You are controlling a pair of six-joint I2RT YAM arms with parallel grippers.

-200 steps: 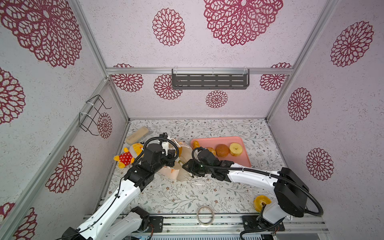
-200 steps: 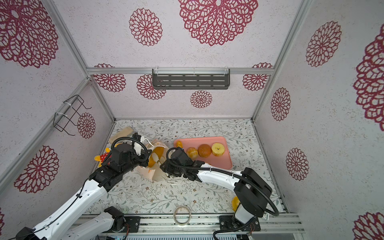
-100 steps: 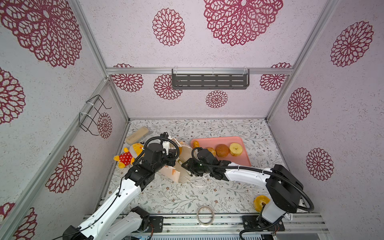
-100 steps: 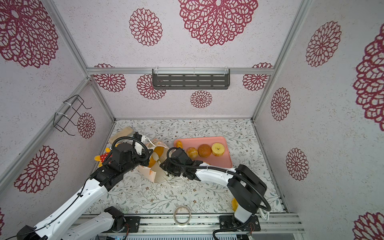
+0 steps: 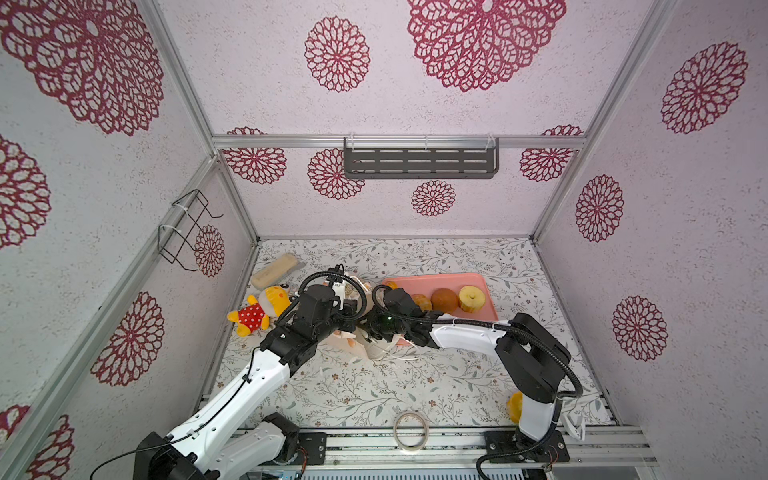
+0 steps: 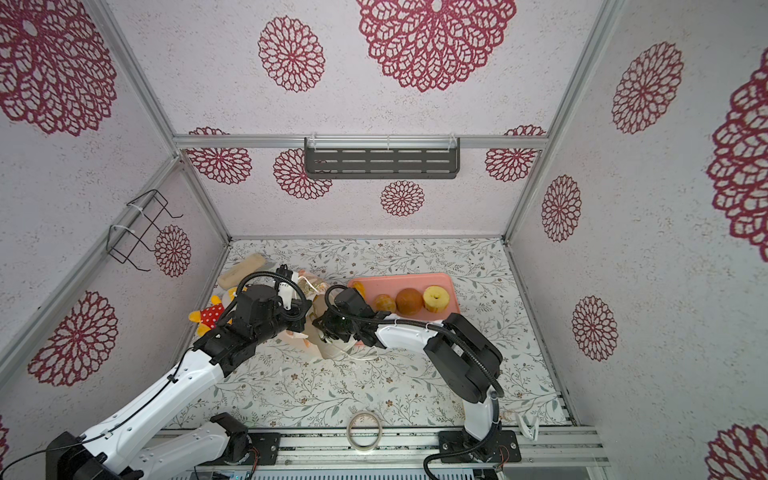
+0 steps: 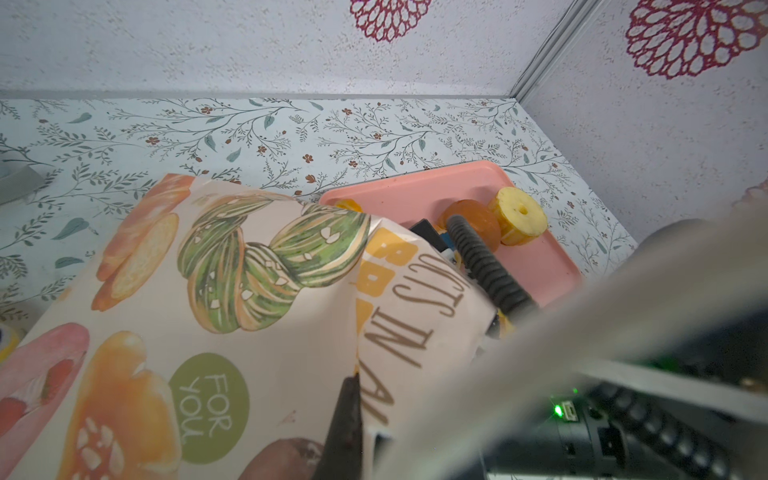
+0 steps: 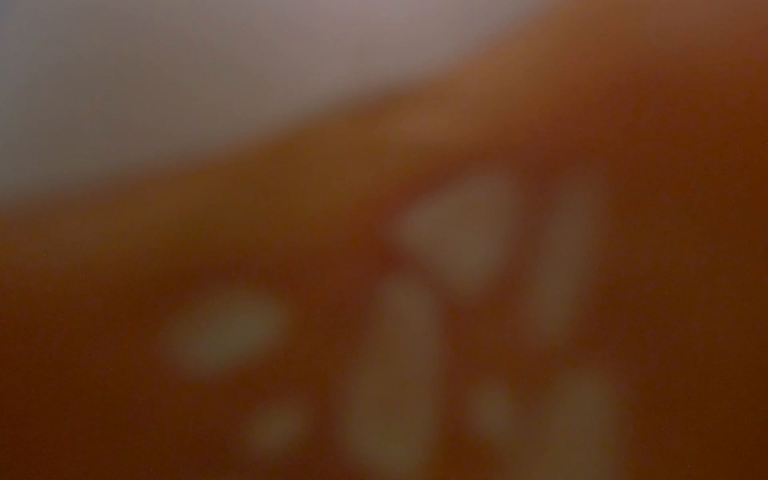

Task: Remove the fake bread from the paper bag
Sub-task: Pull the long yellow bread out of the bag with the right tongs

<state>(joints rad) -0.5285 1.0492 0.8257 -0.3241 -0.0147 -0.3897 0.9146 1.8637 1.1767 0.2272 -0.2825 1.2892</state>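
The left jaws are closed, pinching the paper of the bag (image 7: 249, 316). In the left wrist view, 1 dark finger (image 7: 347, 419) lies along a fold in its printed side. The right jaws are buried in the bag's mouth, nearly closed, most likely on something I cannot make out.

In both top views the bag lies on the counter (image 5: 374, 395) between the 2 wrists, just beside the left end of the pink tray (image 5: 482, 278). 3 breads sit in a row on the tray: a golden bread (image 5: 420, 301), a brown bun (image 5: 444, 298) and a yellow ring (image 5: 471, 298). A small orange piece (image 5: 392, 285) shows at the tray's far left corner. In the left wrist view the right arm's black hose (image 7: 486, 266) crosses in front of the bun.

Left of the bag, near the wall, lie a plush (image 5: 257, 311) and a beige block (image 5: 274, 270). A tape ring (image 5: 409, 430) lies at the counter's front edge.

The inside of the bag is hidden. The right wrist view gives only an orange-brown blur with pale patches. A yellow thing (image 5: 515, 406) is half hidden behind the right arm's base.

Against 1 second ago, the right arm has pushed further into the bag and its elbow has drawn in from the right. The left arm and the bag have shifted a little to the right; the 3 breads on the tray lie as before.
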